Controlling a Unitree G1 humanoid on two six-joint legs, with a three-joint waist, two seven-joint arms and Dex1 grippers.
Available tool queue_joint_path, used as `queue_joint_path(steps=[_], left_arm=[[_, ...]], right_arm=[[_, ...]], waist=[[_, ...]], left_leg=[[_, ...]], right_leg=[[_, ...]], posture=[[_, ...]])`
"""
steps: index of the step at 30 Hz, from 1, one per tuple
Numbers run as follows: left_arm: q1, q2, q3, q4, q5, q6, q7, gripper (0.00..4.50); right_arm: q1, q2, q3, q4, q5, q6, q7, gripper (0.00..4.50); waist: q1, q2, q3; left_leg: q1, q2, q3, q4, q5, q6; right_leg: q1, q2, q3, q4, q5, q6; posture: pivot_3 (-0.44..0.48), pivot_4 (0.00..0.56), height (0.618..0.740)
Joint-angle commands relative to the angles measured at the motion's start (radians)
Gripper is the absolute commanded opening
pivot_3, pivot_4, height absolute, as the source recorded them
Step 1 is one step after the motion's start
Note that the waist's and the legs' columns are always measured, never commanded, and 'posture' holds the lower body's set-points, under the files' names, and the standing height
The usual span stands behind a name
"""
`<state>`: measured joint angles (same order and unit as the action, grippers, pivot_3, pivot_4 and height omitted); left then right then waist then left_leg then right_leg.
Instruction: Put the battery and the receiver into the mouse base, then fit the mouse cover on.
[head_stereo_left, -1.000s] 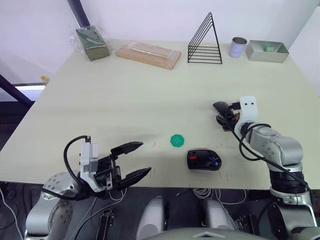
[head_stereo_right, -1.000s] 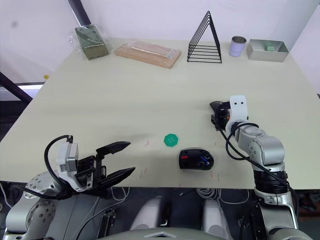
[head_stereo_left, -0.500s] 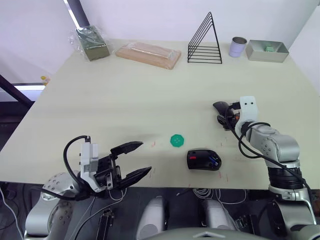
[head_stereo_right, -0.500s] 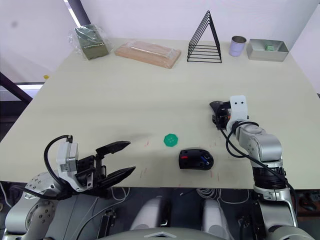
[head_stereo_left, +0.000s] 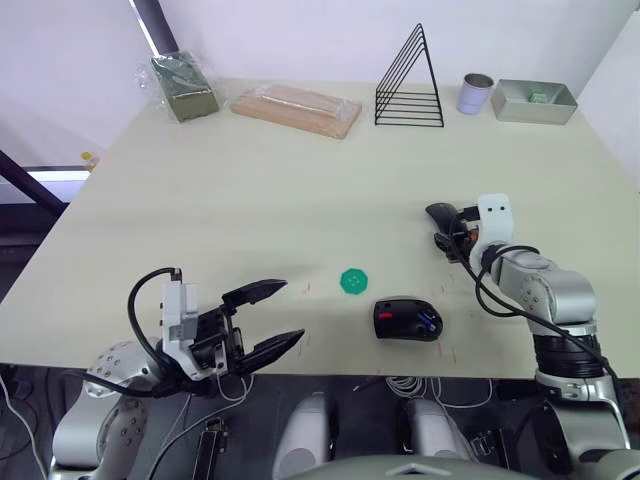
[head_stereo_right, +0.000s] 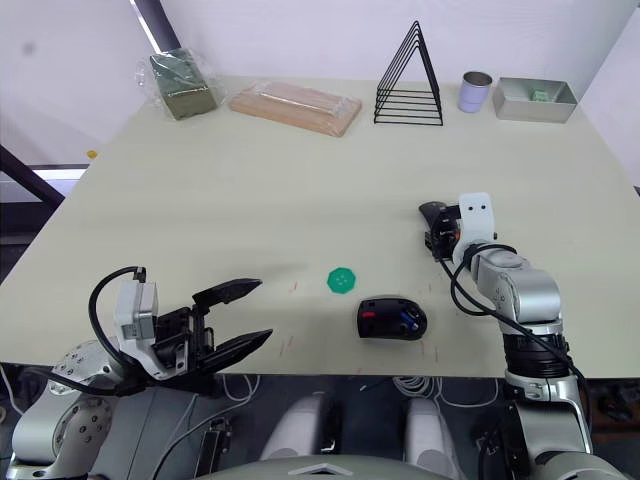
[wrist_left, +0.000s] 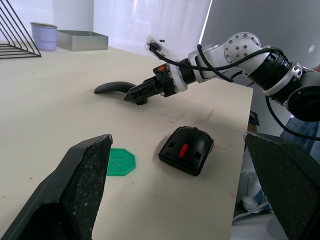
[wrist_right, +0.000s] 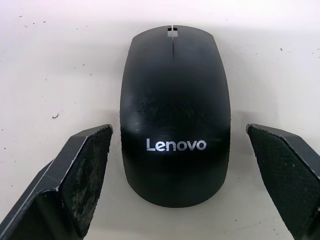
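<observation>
While the left gripper hangs wide open at the near edge of the beige table, the head views show the black oval mouse base with its red inside, a blue battery in it, near a flat green octagonal disc. From the left wrist, the right gripper sits just beside the glossy black mouse cover. From the right wrist, its fingers are spread wide – the cover lies flat between them, untouched.
</observation>
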<state>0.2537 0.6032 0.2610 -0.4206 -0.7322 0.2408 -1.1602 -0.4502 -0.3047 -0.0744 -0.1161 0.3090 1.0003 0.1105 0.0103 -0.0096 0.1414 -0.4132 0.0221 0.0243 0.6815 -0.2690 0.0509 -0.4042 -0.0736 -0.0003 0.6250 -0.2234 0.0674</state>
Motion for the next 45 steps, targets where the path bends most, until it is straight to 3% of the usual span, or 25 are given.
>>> queue_joint_path(steps=[1, 15, 18, 30, 34, 35, 43, 45], left_arm=[[-0.009, 0.007, -0.004, -0.032, -0.019, 0.000, 0.002, 4.49], [-0.022, 0.008, -0.009, -0.014, -0.008, -0.006, -0.011, 4.49], [-0.022, 0.006, -0.013, -0.014, -0.007, -0.008, -0.010, 4.50], [-0.033, 0.003, -0.021, -0.002, -0.002, -0.015, -0.011, 4.50], [-0.035, 0.004, -0.023, 0.002, -0.001, -0.019, -0.013, 4.50], [-0.035, 0.004, -0.023, 0.004, 0.000, -0.020, -0.013, 4.50], [-0.047, 0.005, -0.027, 0.017, 0.003, -0.022, -0.018, 4.50], [-0.054, 0.012, -0.026, 0.023, 0.003, -0.018, -0.022, 4.50]], right_arm=[[-0.018, 0.002, -0.012, -0.030, -0.008, -0.012, 0.005, 4.50], [-0.014, 0.007, -0.022, -0.048, -0.017, -0.007, 0.010, 4.50], [-0.014, 0.006, -0.022, -0.050, -0.021, -0.009, 0.009, 3.72], [-0.017, 0.014, -0.027, -0.049, -0.026, -0.012, 0.007, 3.72], [-0.017, 0.013, -0.027, -0.049, -0.025, -0.013, 0.011, 2.44], [-0.016, 0.013, -0.027, -0.052, -0.024, -0.010, 0.013, 2.29], [-0.019, -0.025, -0.023, -0.098, -0.010, 0.016, 0.052, 2.29], [-0.004, -0.111, -0.010, -0.180, 0.049, 0.033, 0.178, 2.29]], waist=[[0.000, 0.000, 0.000], [0.000, 0.000, 0.000], [0.000, 0.000, 0.000], [-0.001, 0.001, 0.001], [-0.001, 0.001, 0.001], [-0.001, 0.001, 0.001], [-0.001, 0.002, 0.001], [0.000, 0.003, 0.002]], left_leg=[[0.000, 0.000, 0.000, 0.000, 0.000, 0.000], [0.000, 0.000, 0.000, 0.000, 0.000, 0.000], [0.000, 0.000, 0.000, 0.000, 0.000, 0.000], [0.000, 0.000, 0.000, -0.001, 0.000, 0.000], [0.000, 0.000, 0.000, -0.001, 0.000, 0.000], [0.000, 0.001, 0.000, -0.001, 0.000, 0.000], [0.000, 0.001, 0.000, -0.001, 0.000, 0.000], [0.000, 0.001, 0.000, -0.001, 0.000, 0.000]], right_leg=[[0.000, 0.000, 0.000, 0.000, 0.000, 0.000], [0.000, 0.000, 0.000, 0.000, 0.000, 0.000], [0.000, 0.000, 0.000, 0.000, 0.000, 0.000], [-0.001, 0.000, 0.000, 0.000, 0.000, 0.000], [-0.001, 0.000, 0.000, 0.000, 0.000, 0.000], [-0.001, 0.000, 0.000, 0.000, 0.000, 0.000], [-0.001, 0.000, 0.000, -0.001, 0.000, 0.000], [-0.001, 0.000, 0.000, -0.001, 0.000, 0.000]], posture=[[0.000, 0.150, 0.740], [0.000, 0.150, 0.740], [0.000, 0.150, 0.740], [0.000, 0.150, 0.740], [0.000, 0.150, 0.740], [0.000, 0.150, 0.740], [0.000, 0.150, 0.740], [0.000, 0.150, 0.740]])
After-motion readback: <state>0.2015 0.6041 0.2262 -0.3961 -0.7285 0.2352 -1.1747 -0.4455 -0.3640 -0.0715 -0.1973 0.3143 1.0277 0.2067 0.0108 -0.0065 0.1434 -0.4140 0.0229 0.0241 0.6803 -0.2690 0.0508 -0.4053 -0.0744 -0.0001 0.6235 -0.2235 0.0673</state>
